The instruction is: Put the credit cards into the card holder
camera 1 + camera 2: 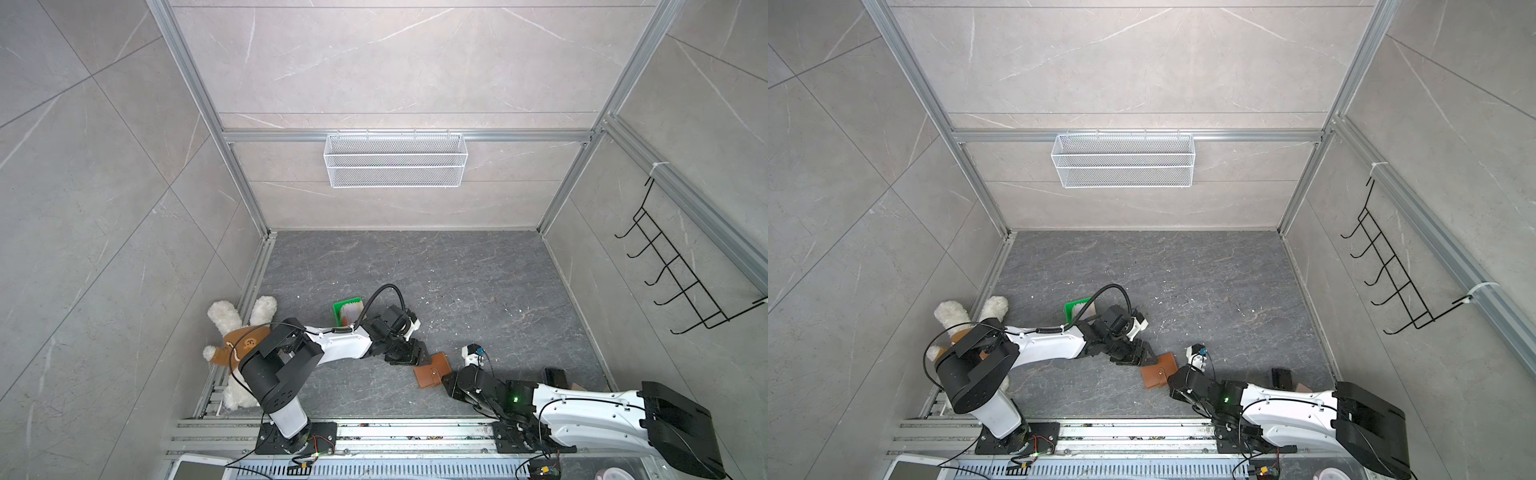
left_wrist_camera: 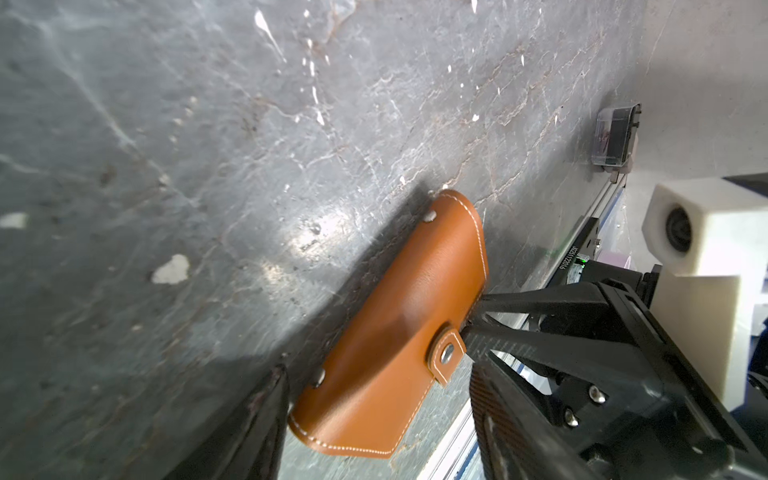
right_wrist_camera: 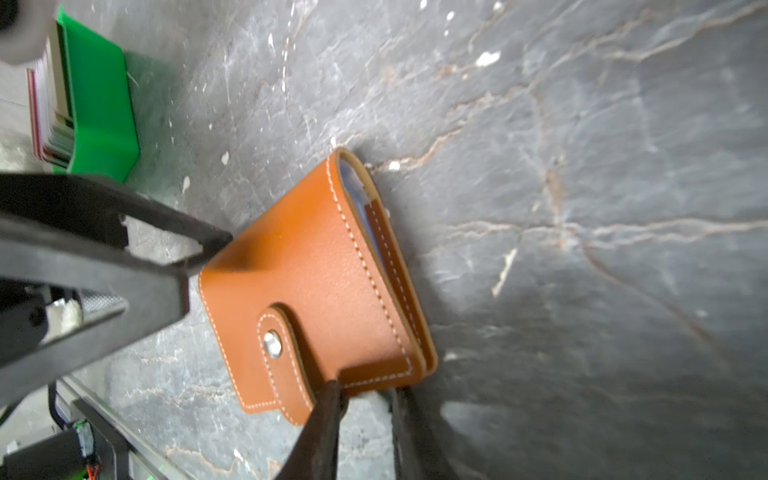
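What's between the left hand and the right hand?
The tan card holder, its strap snapped, lies between the left hand and right hand, one at each opposite edge; both top views show it.

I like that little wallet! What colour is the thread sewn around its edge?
White, on the tan-brown card holder; clearest in the right wrist view.
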Tool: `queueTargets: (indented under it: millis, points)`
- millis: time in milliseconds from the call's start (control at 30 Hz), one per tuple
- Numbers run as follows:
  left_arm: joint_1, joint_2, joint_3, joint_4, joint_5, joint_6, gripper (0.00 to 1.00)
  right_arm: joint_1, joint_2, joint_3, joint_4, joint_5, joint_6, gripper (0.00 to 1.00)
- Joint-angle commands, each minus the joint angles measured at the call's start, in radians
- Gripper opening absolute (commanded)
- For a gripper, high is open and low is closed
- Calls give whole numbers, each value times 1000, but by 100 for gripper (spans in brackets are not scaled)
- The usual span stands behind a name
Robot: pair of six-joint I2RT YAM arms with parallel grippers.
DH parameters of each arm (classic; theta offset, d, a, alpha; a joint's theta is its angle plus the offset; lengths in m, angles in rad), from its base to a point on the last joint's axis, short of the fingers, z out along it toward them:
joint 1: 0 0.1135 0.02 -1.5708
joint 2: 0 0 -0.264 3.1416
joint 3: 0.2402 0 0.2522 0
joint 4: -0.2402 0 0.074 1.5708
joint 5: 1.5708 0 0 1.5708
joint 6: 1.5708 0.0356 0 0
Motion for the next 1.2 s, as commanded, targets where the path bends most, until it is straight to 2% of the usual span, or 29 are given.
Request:
queueTargets:
  millis: [0, 233, 500, 700, 900, 1067, 1167]
  points:
    - [-43, -9, -4, 38, 50, -21, 70, 0, 35, -32, 22, 52, 42, 26]
    - [-106, -50, -73, 94, 13, -103, 69, -22, 101, -12, 54, 73, 66, 26]
    - [-162, -123, -150, 137, -50, -186, 68, -83, 90, 2, 61, 49, 29, 31]
    - [-209, -190, -200, 141, -147, -256, 68, -159, 33, -13, 147, -41, -40, 33]
    - [-206, -297, -202, 59, -251, -268, 68, -164, -85, 14, 22, -55, -109, 35]
    - [-197, -294, -200, 63, -265, -288, 68, -165, -191, 46, -149, -68, -169, 35]
    - [-188, -285, -217, 95, -269, -312, 68, -165, -222, 63, -207, -114, -187, 37]
